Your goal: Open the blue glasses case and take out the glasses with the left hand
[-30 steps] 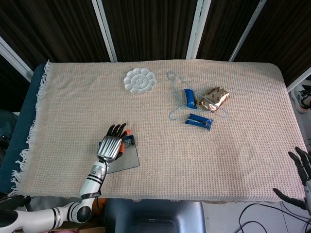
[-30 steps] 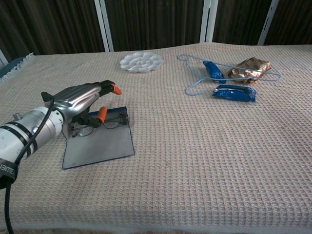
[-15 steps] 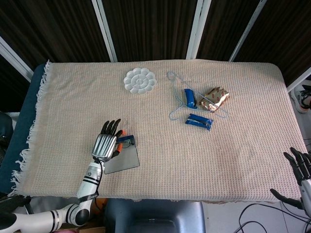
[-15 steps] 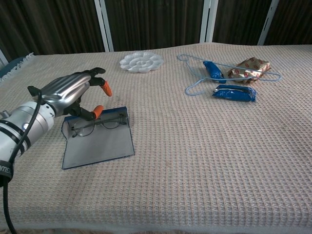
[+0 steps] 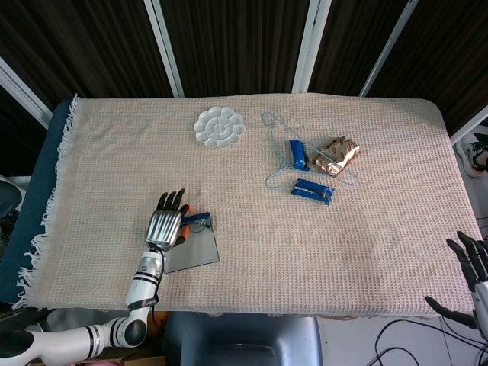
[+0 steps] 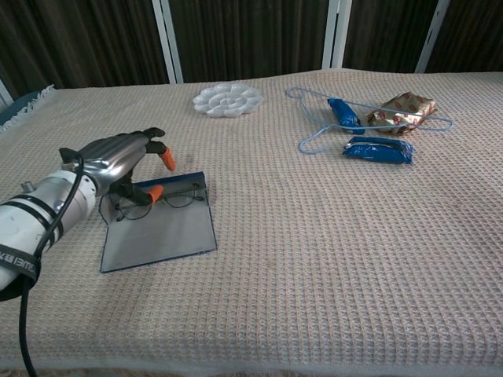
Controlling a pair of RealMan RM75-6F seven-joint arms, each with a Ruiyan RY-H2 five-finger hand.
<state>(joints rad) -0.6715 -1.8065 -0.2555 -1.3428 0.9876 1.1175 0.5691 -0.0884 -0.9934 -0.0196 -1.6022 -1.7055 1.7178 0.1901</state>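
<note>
The blue glasses case [image 6: 161, 232] lies opened flat on the woven cloth of the table [image 6: 314, 259], near the front left corner, its grey lining facing up. The glasses [image 6: 161, 200] sit along the far edge of the case, thin dark wire frames with both lenses showing in the chest view.

The left hand [image 6: 122, 161] hangs over the far left corner of the case, silver back up, fingers spread and reaching forward. Its orange-tipped fingertips [image 6: 167, 160] are apart; a lower one comes down right by the left lens, but I cannot tell whether it touches the frame. Nothing is gripped in it.

The right hand [image 5: 473, 263] shows only at the far right edge of the head view, off the table, its dark fingers splayed and holding nothing.

Farther back rests a white flower-shaped palette [image 6: 228, 100]. To its right a pale blue wire hanger [image 6: 314, 137] lies across a blue packet [image 6: 343, 115] and a shiny gold-and-red wrapper [image 6: 402, 108], with a second blue packet [image 6: 379, 149] just in front. Any print on these wrappers is too small to read.
</note>
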